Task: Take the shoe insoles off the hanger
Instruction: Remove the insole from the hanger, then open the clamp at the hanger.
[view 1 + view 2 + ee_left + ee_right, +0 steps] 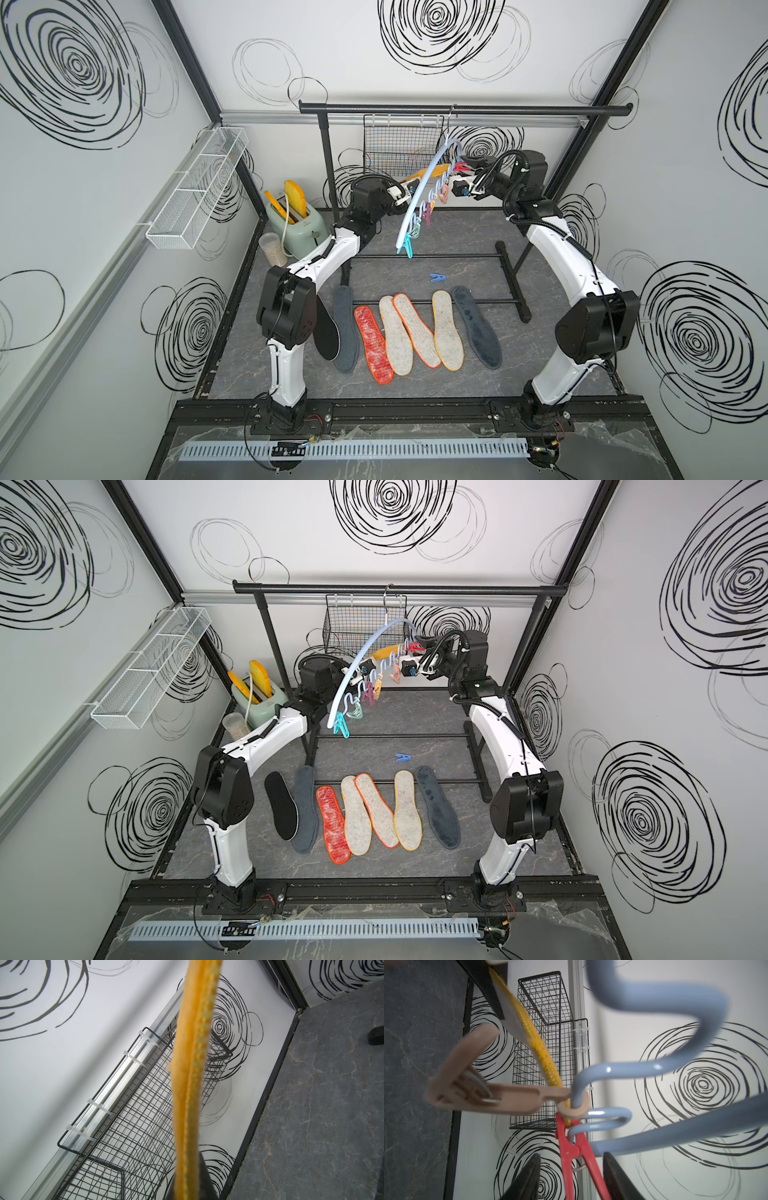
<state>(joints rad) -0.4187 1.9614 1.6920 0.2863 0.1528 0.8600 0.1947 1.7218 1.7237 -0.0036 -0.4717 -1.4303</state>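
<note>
pale-blue arc hanger point(675, 1131) hangs tilted by its metal hook, multicolour pegs along it. 7 insoles point(446, 330) lie flat in a row on table point(540, 365): dark, red-orange, off-white. 8th insole point(191, 1084), yellow-rimmed, clipped in red peg point(571, 1153).

Logged from my remote station:
- White walls point(332, 50), black scribbled swirls, on three sides.
- Grey marbled tabletop point(415, 395), below both tools.
- Black garment rail point(540, 110), above the right gripper point(460, 174).
- Black wire basket point(395, 141), behind the left gripper point(411, 187).
- White mesh shelf point(199, 187) and mint toaster point(297, 226), on that gripper's outer side.
</note>
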